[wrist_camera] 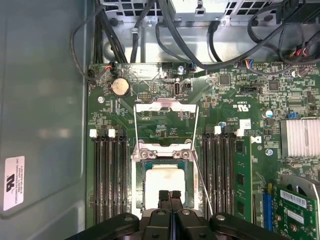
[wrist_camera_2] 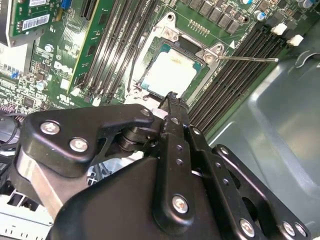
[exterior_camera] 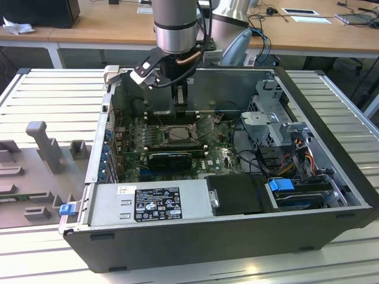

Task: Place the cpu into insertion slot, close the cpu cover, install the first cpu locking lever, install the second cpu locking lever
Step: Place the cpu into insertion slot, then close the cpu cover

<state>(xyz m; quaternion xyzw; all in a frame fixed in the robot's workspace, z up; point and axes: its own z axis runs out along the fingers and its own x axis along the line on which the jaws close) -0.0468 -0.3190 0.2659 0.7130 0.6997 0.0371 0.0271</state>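
Observation:
The cpu (wrist_camera: 162, 184) lies flat in the insertion slot (wrist_camera: 138, 186) on the green board, its pale metal top showing; in the second wrist view the cpu (wrist_camera_2: 169, 74) sits inside the slot's dark rim (wrist_camera_2: 199, 79). The cpu cover (wrist_camera: 165, 106) is swung open and lies back beyond the slot, the board showing through its window. A thin wire locking lever (wrist_camera: 202, 186) stands loose beside the slot, and it also shows as the lever (wrist_camera_2: 250, 59). My gripper (wrist_camera: 169, 195) hangs just above the cpu's near edge, fingers shut together with nothing between them. In the exterior view the gripper (exterior_camera: 179, 109) reaches down over the slot (exterior_camera: 177, 134).
Black memory slots (wrist_camera: 110, 175) flank the socket on both sides. A graphics card (exterior_camera: 170, 158) lies in front of the socket, with the power supply (exterior_camera: 151, 203) along the case's front edge. Cables (wrist_camera: 210, 35) and a drive cage (exterior_camera: 269, 127) crowd the exterior view's right.

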